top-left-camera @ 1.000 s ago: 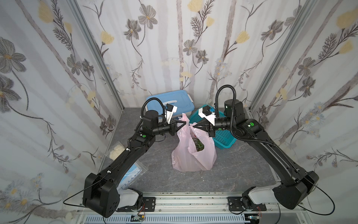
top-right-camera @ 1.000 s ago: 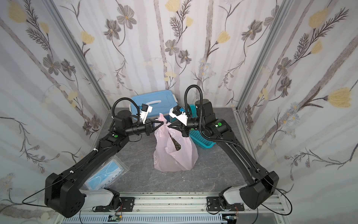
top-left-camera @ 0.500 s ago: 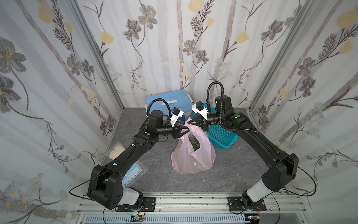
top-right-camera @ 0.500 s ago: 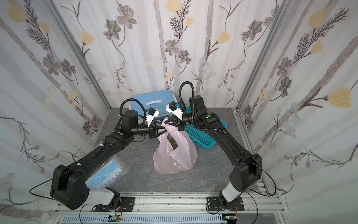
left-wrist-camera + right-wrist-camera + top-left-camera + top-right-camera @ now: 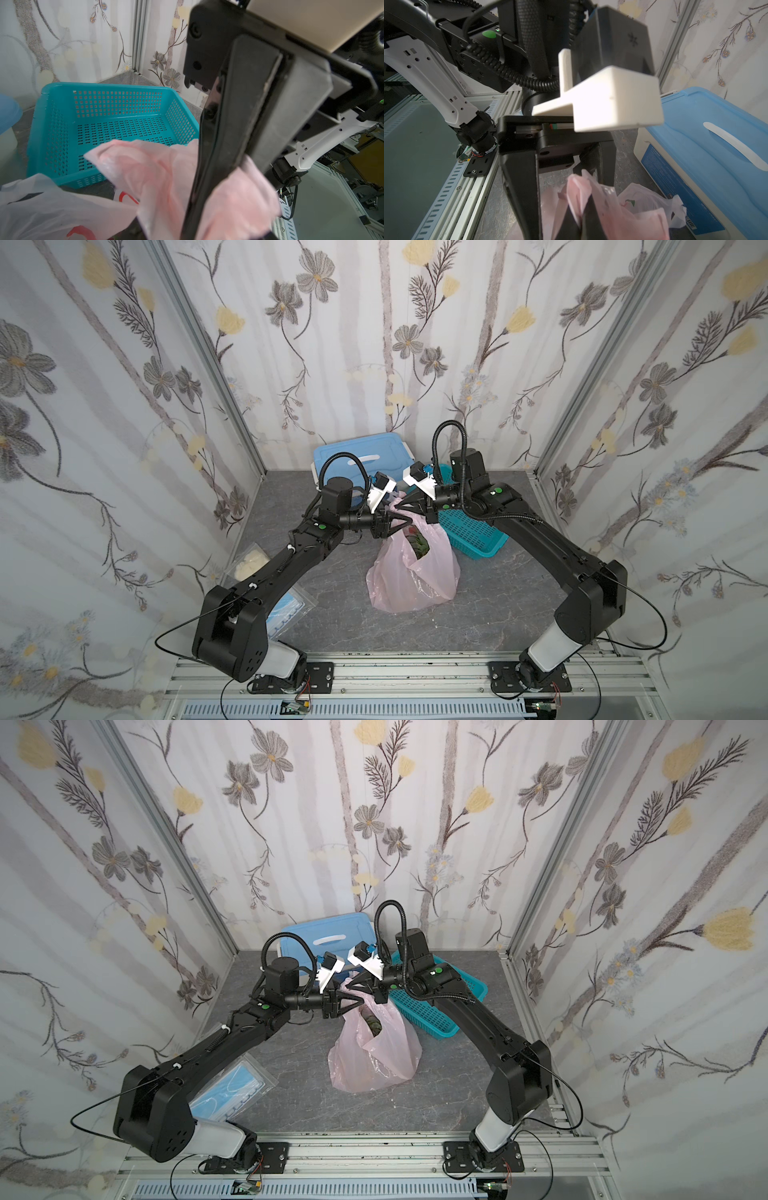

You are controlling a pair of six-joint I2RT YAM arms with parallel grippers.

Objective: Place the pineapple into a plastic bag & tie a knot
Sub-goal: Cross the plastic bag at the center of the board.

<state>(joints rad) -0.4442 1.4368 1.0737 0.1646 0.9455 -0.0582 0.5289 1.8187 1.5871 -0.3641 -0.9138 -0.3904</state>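
CHANGE: left fingers released, now part-spread around pink plastic | right fingers stay clamped on handle loop | plastic bag, pineapple inside, on table beneath both | knot untied; regrasp likely

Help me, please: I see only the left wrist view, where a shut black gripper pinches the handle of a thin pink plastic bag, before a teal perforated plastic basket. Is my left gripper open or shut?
Observer: Open: in both top views the left gripper has its jaws apart, not closed on the pink handle loop that the right gripper pinches.
Operator: Is the pineapple inside the bag?
Observer: It seems so: in a top view a green leafy crown shows in the open mouth of the thin pink plastic bag.
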